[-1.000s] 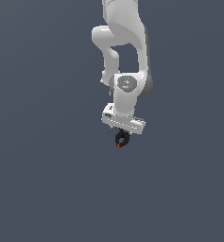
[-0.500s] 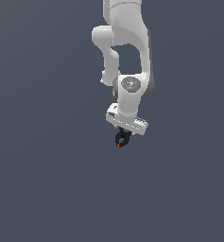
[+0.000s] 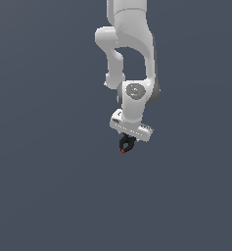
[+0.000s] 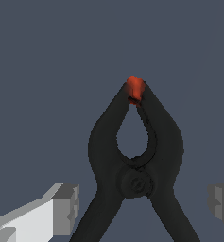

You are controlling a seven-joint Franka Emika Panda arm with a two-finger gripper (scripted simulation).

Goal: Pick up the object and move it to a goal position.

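Observation:
The object, a small black spring clamp (image 3: 126,144) with a red tip, lies on the surface below my white gripper (image 3: 127,140). In the wrist view the clamp (image 4: 134,160) fills the middle, its red tip pointing away from the camera and its two handles splaying back between my grey fingertips (image 4: 66,208). My gripper (image 4: 142,204) is open and not touching the clamp. No goal marker shows in either view.
The white arm (image 3: 129,59) reaches down from the top of the exterior view. Behind it there is only a plain dark grey-blue background, with no table edge or other object in view.
The wrist and hand have shifted slightly toward the exterior view's right, while the clamp has not moved. There is no grip yet.

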